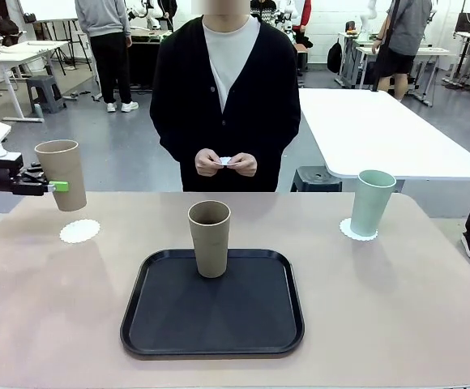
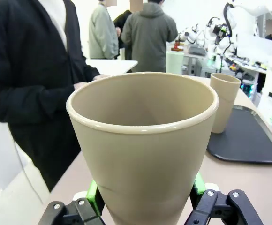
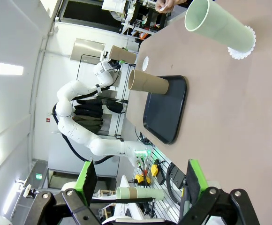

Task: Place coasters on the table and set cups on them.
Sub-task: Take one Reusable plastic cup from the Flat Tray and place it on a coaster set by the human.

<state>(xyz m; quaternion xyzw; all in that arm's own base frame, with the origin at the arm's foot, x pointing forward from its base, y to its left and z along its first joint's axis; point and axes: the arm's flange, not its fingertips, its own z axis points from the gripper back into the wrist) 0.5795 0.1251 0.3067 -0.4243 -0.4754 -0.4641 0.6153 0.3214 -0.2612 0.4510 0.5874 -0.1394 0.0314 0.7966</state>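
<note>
1. Left gripper (image 2: pixel 145 192): jaws clamped on a beige cup (image 1: pixel 61 174), roughly upright, lifted clear of the table (image 1: pixel 397 308), left of the black tray (image 1: pixel 170 324).
2. Bare coaster (image 1: pixel 79 231) lies close under that cup, left of the tray.
3. Right gripper (image 3: pixel 140 180): jaws wide apart, nothing held.
4. Second beige cup (image 1: pixel 209 237) stands on the tray's far half.
5. Green cup (image 1: pixel 372 203) stands on a second coaster (image 1: pixel 358 231), right of the tray.
6. Person's hands (image 1: pixel 225 162), beyond the tray, pinch a small white piece.

Middle of table (image 1: pixel 397 308) occupied by black tray (image 1: pixel 243 324) and beige cup (image 1: pixel 210 239), far right blocked by mint cup (image 1: pixel 371 203), near edge unobstructed.
</note>
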